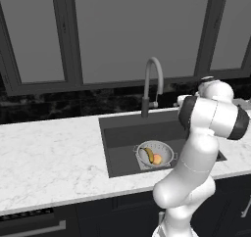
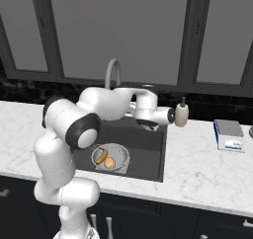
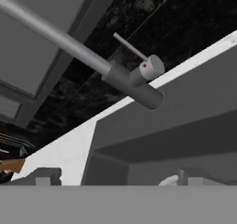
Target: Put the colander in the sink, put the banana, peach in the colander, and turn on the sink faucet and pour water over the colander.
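fruit loaded, gripper closing in on the tap

the colander [image 1: 156, 154] sits on the floor of the sink [image 1: 117, 133], toward the front edge of the basin, and it holds both the banana [image 1: 148, 154] and the peach [image 1: 157, 158], lying side by side. the placing steps look finished; what remains, by my reading, is turning on the water.

the gripper [image 2: 152, 126] hangs over the back of the sink, near the base of the sink faucet [image 1: 152, 82], with its fingers spread wide apart and nothing between them. in the hand view the faucet's dark base and its thin lever [image 3: 131, 47] lie ahead of the fingertips, not yet touched.

risks from here: the lever is slim and sits close to the faucet body, so an approach slightly off line could push against the base instead of the lever, or slide off it without opening the valve. the spout arches over the back half of the basin, while the colander rests nearer the front, so water might land beside the colander unless the spout is swung. the soap dispenser [image 2: 182, 114] stands on the counter just beside the wrist; a wide swing could knock it over.
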